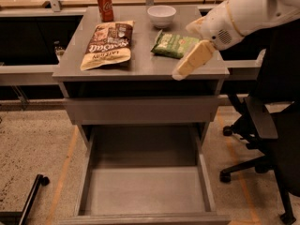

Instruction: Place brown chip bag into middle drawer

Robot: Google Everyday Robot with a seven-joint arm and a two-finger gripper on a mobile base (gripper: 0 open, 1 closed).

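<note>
The brown chip bag (108, 45) lies flat on the left part of the grey cabinet top, dark brown above and tan below, with white lettering. The middle drawer (145, 191) is pulled out below, and its flat grey floor is bare. My gripper (187, 64) hangs over the right front of the cabinet top, right of the brown bag and just in front of the green chip bag. It holds nothing that I can see.
A green chip bag (174, 44), a white bowl (161, 14) and a red soda can (105, 5) sit on the top. A shut drawer front (140, 109) is above the open drawer. A black office chair (272, 125) stands at the right.
</note>
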